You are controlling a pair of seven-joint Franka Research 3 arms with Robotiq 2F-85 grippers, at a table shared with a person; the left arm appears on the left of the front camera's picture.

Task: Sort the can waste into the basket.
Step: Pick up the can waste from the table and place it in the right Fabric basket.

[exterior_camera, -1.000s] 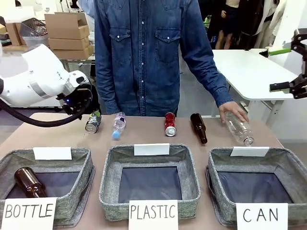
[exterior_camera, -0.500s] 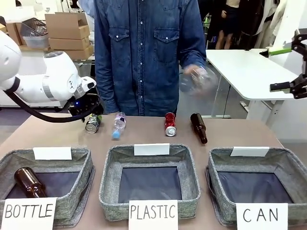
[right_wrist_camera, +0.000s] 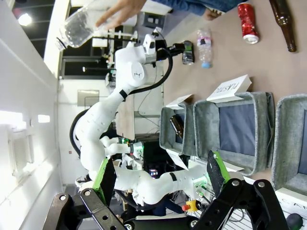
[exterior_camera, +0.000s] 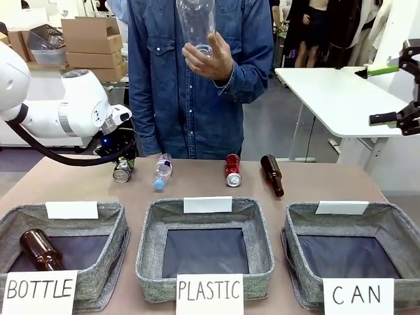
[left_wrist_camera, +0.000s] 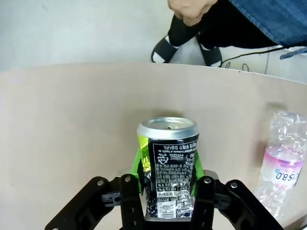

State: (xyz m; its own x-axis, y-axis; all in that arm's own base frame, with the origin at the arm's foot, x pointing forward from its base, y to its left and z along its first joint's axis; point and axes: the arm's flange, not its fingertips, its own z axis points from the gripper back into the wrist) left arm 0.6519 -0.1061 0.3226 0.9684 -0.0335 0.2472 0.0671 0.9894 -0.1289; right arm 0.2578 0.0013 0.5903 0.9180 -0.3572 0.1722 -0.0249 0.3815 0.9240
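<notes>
The table [exterior_camera: 197,187] carries three grey baskets along its near edge. The basket signed CAN [exterior_camera: 394,211], at the robot's right, has nothing in it, so no can is sorted yet. The basket signed PLASTIC [exterior_camera: 147,243] in the middle is bare too, and the one signed BOTTLE [exterior_camera: 111,216] holds a brown bottle [exterior_camera: 39,249].

The person stands at the far side, one hand [exterior_camera: 210,59] holding a clear plastic bottle [exterior_camera: 195,23] up at chest height.

The left gripper [exterior_camera: 121,165] reaches to the far left of the table, its jaws clamped on the sides of the silver can [left_wrist_camera: 168,158], which sits low at the table surface, well apart from its basket. The right gripper [right_wrist_camera: 160,177] hangs high off to the right, its jaws spread wide and holding nothing.

The red can [exterior_camera: 233,170] lies untouched near the far edge, between a small plastic bottle [exterior_camera: 161,172] and another brown bottle [exterior_camera: 272,174].

By my reading, the first can is only just gripped: carrying it across to the right-hand basket and fetching the red one both remain.
</notes>
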